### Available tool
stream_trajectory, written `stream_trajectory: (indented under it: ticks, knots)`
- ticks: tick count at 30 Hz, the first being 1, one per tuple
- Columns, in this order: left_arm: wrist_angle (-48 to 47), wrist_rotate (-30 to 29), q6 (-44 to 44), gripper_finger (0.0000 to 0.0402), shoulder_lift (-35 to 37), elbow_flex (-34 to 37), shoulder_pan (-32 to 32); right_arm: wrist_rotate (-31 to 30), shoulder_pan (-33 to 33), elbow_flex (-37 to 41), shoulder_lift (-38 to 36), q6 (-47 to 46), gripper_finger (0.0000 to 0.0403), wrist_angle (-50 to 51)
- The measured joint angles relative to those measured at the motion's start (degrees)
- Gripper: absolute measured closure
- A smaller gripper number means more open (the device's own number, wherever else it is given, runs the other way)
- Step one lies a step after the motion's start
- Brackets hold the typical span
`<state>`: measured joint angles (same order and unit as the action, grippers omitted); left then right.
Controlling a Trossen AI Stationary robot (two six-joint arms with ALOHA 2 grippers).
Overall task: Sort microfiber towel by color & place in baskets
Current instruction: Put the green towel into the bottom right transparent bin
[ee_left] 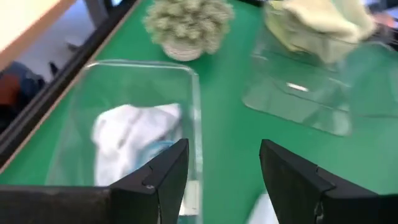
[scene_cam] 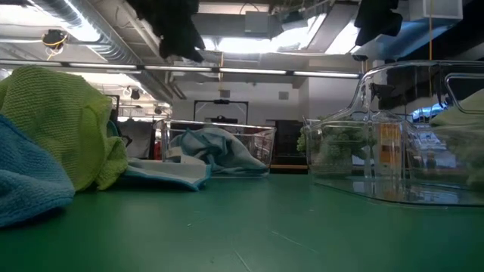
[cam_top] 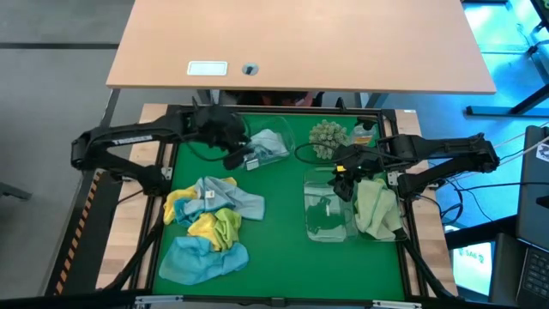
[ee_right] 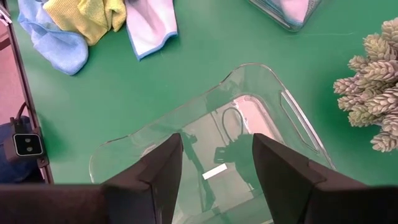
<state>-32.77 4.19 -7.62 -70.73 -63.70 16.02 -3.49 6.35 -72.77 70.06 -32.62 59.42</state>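
Left gripper [ee_left: 221, 171] hangs part open and empty over the far basket [ee_left: 186, 81]; the right gripper [ee_right: 214, 162] likewise (over the middle basket [ee_right: 292, 118]). Reaching into the mixed towel pile [cam_top: 210, 223] risks snagging 2 colors at once.

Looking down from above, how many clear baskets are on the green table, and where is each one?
3. One basket sits at the back, holding a pale towel; an empty one is right of centre; a third beside it holds green towels.

green table mat [cam_top: 283, 257], blue, yellow and lime towels [cam_top: 210, 225], clear baskets [cam_top: 326, 210], grey-green spiky ball [cam_top: 328, 136]
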Motion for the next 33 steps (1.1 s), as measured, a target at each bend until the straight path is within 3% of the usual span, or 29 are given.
stream_trajectory:
  ticks: [15, 25, 33]
  knots:
    - [-12.12, 0.04, -11.17, 0.0211, 1.39, 0.00, -16.68, -1.57, 0.04, -0.02, 0.00, -0.02, 0.0208, 0.00]
    - [-14.26, -0.26, -19.11, 0.0211, 0.16, 0.00, -26.51, -1.64, 0.02, -0.02, 0.00, -0.02, 0.0208, 0.00]
    - [-14.53, -0.59, -20.46, 0.0211, -4.33, 0.00, -33.39, -1.64, 0.02, -0.02, 0.00, -0.02, 0.0208, 0.00]
